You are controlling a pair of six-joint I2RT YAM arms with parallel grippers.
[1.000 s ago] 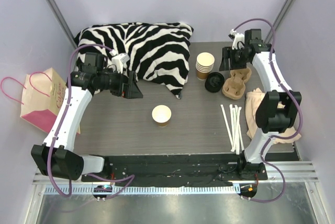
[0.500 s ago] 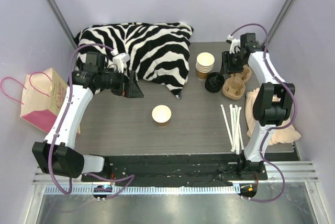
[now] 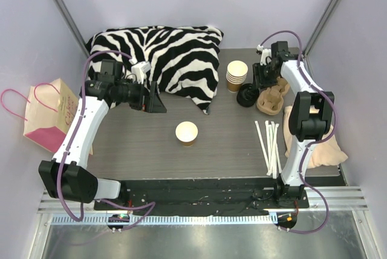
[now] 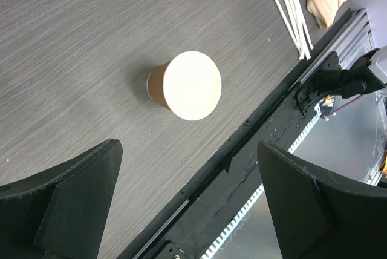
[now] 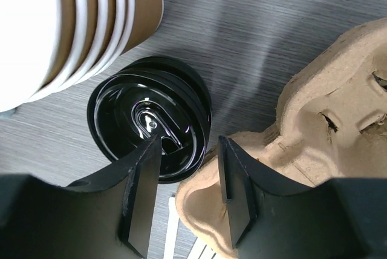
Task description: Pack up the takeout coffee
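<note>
Pale lilac walls close in a dark, wood-grained desk (image 3: 139,144). In the top view the coffee cup (image 3: 186,132) stands alone at the centre of the frame, upright and without a lid, well apart from both arms. The packing supplies are grouped at upper right: a stack of cups (image 3: 236,74), black lids (image 3: 248,96) and a cardboard carrier (image 3: 273,97). A paper bag (image 3: 51,117) waits at the left edge.

The left wrist view looks down on the cup's cream top. The left claw (image 4: 187,150) is spread wide above it, gripping nothing.

In the right wrist view the right claw (image 5: 187,144) is half spread and straddles the rim of the lids, probably to fetch one for the cup. Whether its pads touch yet, I cannot tell.
</note>
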